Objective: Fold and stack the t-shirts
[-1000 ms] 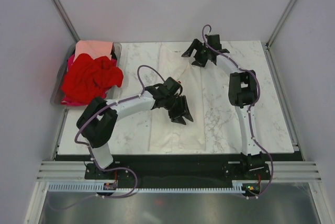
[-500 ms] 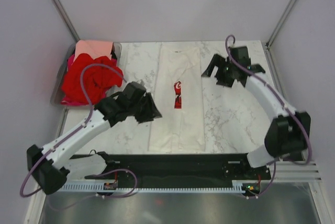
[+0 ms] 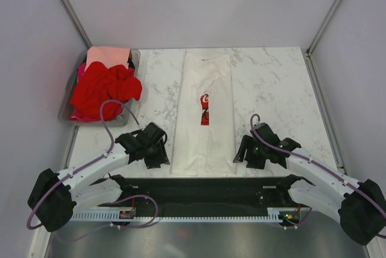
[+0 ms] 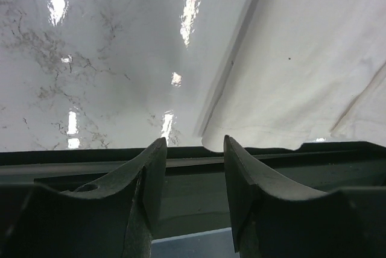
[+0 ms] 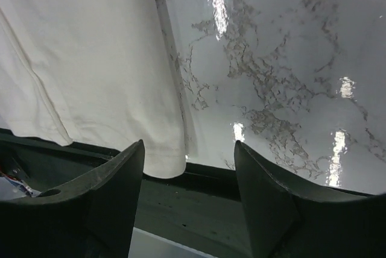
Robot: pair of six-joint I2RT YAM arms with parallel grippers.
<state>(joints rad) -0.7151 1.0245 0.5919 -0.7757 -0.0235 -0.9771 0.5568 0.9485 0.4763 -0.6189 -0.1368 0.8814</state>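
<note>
The cream-white t-shirt lies folded into a long strip down the middle of the marble table, a sliver of its red print showing. Its hem hangs just over the near edge. My left gripper is open and empty beside the hem's left corner. My right gripper is open and empty beside the hem's right corner. Neither touches the cloth. A bright red t-shirt and a salmon-pink one are heaped at the far left.
The clear plastic bin holds the heap at the table's left edge. A black rail runs along the near edge. Grey walls with metal posts close in the sides and back.
Both arms have swung back from the shirt's middle and far end to the near edge, each now beside a hem corner. The shirt lies as before, its print mostly folded in.
</note>
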